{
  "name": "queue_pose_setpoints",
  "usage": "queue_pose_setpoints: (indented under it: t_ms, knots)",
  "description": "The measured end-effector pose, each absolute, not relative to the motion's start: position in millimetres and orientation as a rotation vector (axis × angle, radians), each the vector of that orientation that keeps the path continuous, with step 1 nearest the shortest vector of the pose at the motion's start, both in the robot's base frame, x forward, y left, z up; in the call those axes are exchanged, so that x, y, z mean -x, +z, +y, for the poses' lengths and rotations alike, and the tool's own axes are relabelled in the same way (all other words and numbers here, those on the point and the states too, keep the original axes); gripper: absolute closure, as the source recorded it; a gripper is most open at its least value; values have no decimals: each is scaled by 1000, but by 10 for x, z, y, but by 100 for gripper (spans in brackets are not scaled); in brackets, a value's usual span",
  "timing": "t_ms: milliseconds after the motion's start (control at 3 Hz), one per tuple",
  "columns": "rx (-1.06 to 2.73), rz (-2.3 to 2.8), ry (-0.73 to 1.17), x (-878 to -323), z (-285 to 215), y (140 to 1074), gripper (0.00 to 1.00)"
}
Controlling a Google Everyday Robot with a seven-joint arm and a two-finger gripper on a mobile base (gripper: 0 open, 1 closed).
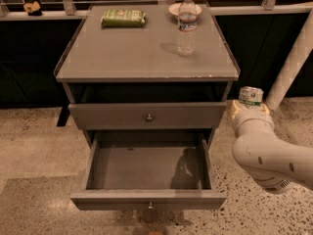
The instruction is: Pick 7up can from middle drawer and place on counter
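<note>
one end effector (250, 105) beside counter (146, 53) edge

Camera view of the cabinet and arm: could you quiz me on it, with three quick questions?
1. True or false: the middle drawer stands open with nothing in it.
2. The gripper, shut on a can, is: A above the counter; B off to the counter's right; C inside the drawer.
3. What stands upright on the counter?
Key: 1 true; 2 B; 3 the water bottle.
</note>
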State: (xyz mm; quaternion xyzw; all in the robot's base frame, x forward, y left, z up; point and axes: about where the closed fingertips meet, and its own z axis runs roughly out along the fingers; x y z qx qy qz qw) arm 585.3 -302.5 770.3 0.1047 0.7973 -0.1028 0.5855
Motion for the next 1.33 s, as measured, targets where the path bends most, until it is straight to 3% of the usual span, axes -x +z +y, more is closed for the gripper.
queue_pose_setpoints:
  t_ms: [667,1333]
  knots:
    - [-191,1813,-238,-5984,-2938,7951,100]
    - [-56,1650,-319,-6497,-2744,8919,100]
